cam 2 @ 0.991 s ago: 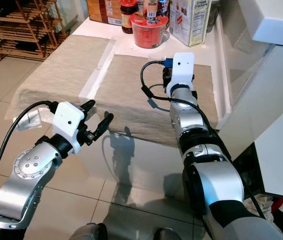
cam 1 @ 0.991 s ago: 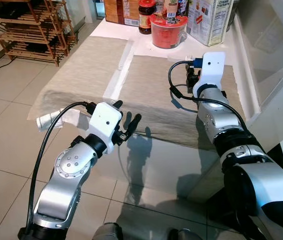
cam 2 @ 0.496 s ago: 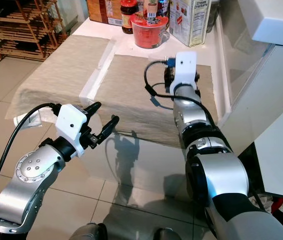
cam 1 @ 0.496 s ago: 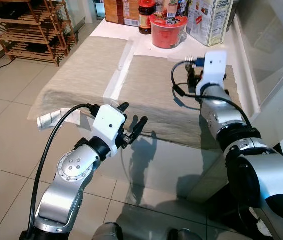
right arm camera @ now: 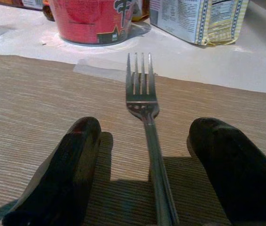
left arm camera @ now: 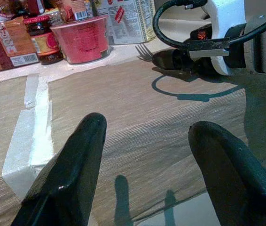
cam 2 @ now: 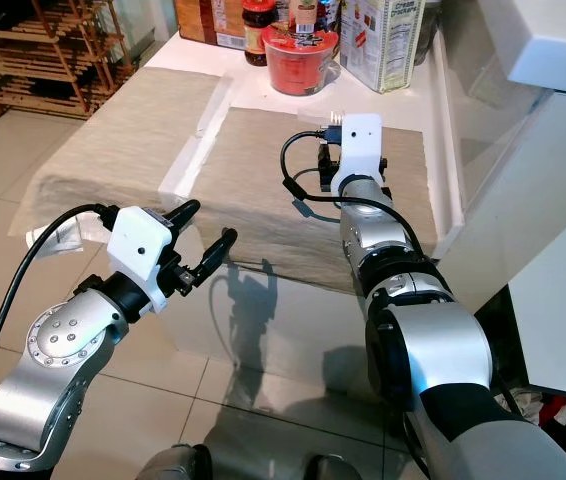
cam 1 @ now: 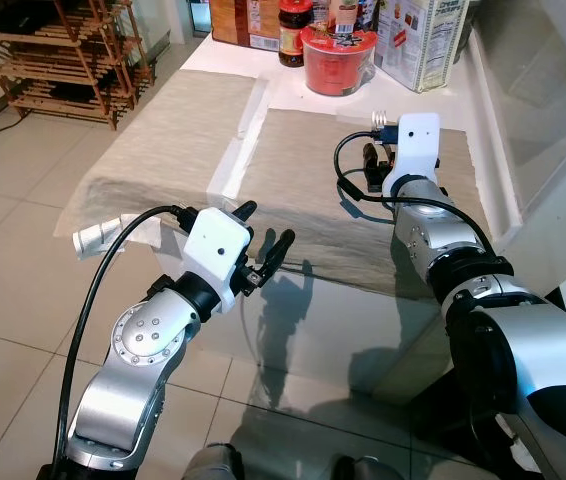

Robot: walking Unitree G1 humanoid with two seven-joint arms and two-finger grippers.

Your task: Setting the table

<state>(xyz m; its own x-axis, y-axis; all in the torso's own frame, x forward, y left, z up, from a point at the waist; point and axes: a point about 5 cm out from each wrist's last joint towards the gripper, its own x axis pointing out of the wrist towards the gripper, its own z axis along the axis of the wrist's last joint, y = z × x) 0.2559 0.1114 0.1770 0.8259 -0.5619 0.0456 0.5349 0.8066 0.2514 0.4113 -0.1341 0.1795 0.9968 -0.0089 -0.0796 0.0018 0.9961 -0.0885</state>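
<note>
Two grippers: the right gripper [right arm camera: 142, 169] is low over the right placemat [cam 1: 303, 190], its fingers spread wide and holding nothing; the left gripper [cam 1: 263, 240] hovers off the table's near edge, also wide open and empty.
Fork: the fork [right arm camera: 144, 117] lies flat on the right placemat between the right gripper's open fingers, tines pointing towards the red noodle cup [cam 1: 336, 62].
Step in hand: judged to be reaching down to pick up the fork; a straight descent to the handle, with no sideways drag, should keep it square on the mat.
Nearby: left placemat [cam 1: 163, 130], jar [cam 1: 293, 28] and cereal box [cam 1: 425, 40] at the table's far end, wooden rack [cam 1: 53, 60] on the floor.
Obstacles: the noodle cup stands just beyond the tines; the right arm's cable [cam 1: 348, 180] loops over the mat.
</note>
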